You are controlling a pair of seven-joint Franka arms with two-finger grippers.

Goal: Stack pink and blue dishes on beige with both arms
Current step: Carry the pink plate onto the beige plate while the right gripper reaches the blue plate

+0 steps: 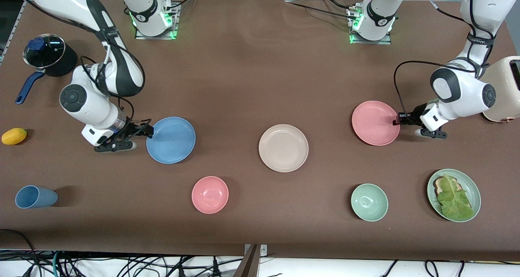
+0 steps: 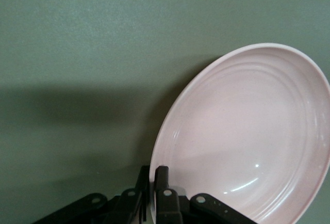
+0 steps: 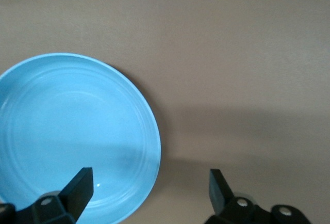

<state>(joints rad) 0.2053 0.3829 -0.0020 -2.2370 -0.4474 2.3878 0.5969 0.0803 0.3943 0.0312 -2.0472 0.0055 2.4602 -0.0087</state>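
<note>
The beige plate [image 1: 283,148] lies at the table's middle. The pink plate [image 1: 373,122] is toward the left arm's end. My left gripper [image 1: 396,122] is shut on its rim at the edge facing the toaster. In the left wrist view the fingers [image 2: 162,180] pinch that rim, and the pink plate [image 2: 247,136] looks tilted. The blue plate [image 1: 171,139] lies toward the right arm's end. My right gripper [image 1: 147,130] stands open astride its rim. In the right wrist view, the right gripper [image 3: 149,177] has one finger over the blue plate [image 3: 67,131] and one over bare table.
Nearer the camera sit a pink bowl [image 1: 210,194], a green bowl [image 1: 369,202] and a green plate of toast and lettuce [image 1: 453,194]. A blue cup [image 1: 35,196], a yellow fruit [image 1: 14,136] and a lidded pot [image 1: 44,53] are past the right arm. A toaster [image 1: 505,90] stands by the left arm.
</note>
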